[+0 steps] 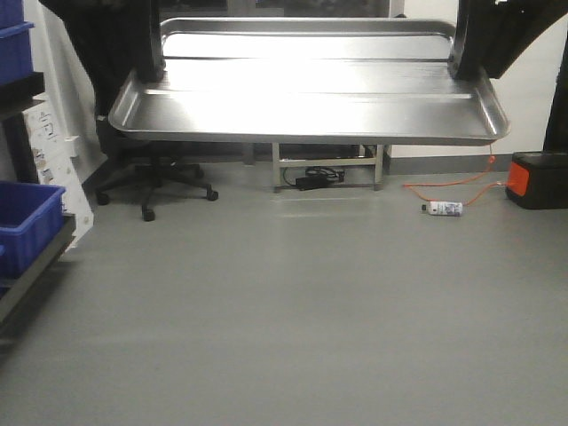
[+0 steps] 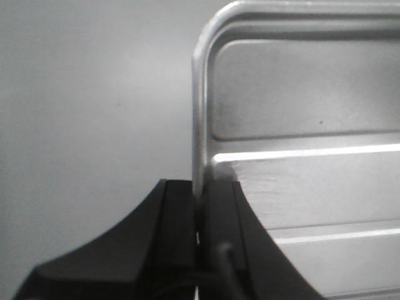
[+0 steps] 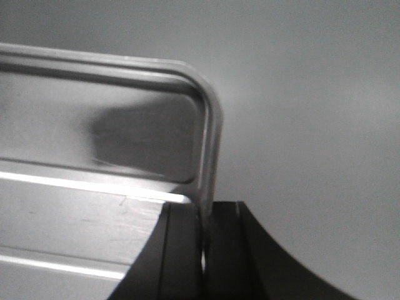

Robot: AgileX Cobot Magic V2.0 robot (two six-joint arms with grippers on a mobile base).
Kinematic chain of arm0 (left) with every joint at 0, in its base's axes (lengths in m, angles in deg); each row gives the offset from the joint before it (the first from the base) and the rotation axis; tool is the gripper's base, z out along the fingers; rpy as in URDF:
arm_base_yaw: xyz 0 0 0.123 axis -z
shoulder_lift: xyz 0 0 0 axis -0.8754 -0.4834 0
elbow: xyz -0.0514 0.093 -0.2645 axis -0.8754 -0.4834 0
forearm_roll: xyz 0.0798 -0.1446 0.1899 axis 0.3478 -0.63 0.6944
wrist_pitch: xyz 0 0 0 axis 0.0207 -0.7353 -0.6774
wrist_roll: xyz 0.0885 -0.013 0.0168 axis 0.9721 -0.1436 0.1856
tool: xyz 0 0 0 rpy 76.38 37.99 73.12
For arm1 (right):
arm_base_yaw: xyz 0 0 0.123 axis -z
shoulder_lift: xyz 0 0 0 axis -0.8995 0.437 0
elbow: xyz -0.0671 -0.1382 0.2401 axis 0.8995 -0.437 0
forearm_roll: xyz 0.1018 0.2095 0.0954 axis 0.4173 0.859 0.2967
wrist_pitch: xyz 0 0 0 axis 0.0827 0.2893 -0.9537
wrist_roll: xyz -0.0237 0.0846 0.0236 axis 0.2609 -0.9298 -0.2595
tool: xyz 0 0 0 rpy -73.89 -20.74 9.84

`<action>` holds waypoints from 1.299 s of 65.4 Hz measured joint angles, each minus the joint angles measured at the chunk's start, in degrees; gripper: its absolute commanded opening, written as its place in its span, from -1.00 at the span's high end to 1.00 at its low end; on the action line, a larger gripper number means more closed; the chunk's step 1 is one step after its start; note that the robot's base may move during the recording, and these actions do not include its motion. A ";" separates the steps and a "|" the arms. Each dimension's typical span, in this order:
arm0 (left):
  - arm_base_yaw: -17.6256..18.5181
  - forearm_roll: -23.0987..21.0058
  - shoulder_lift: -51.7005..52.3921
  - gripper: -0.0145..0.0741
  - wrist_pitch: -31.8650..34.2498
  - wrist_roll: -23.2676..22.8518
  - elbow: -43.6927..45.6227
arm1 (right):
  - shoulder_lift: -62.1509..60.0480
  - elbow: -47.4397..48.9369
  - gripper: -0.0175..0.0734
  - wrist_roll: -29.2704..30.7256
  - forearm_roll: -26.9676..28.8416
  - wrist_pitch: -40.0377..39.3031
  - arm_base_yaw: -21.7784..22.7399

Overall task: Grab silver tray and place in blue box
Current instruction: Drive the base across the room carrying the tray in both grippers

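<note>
**Operator:** What does the front view give me?

**Spotter:** Your silver tray (image 1: 302, 98) spans the upper part of the frame, held in the air above the grey floor (image 1: 293, 319). Your left gripper (image 1: 147, 62) comes down on its left end and your right gripper (image 1: 465, 60) on its right end. The blue box (image 1: 27, 217) sits at the left edge on a shelf (image 1: 40, 262), lower than the tray and well apart from it. A black chair (image 1: 155, 182) stands below the tray's left side. At the right a bottle (image 1: 444, 209) lies on the floor near an orange cable (image 1: 461, 188).

**Operator:** And the left wrist view?

**Spotter:** At bottom centre your left gripper (image 2: 201, 195) is clamped on the tray's raised rim, one finger on each side. The tray (image 2: 300, 125) fills the right half, with its rounded corner at the top.

**Operator:** The right wrist view?

**Spotter:** It is mirrored. Your right gripper (image 3: 203, 215) pinches the rim at bottom centre, with only a thin slit between the fingers. The tray (image 3: 94, 137) takes the left half, and bright ridges run across its base.
</note>
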 measured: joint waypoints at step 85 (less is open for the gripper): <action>0.00 0.00 0.00 0.91 0.10 0.00 0.00 | 0.00 0.00 0.49 0.00 0.00 0.00 0.00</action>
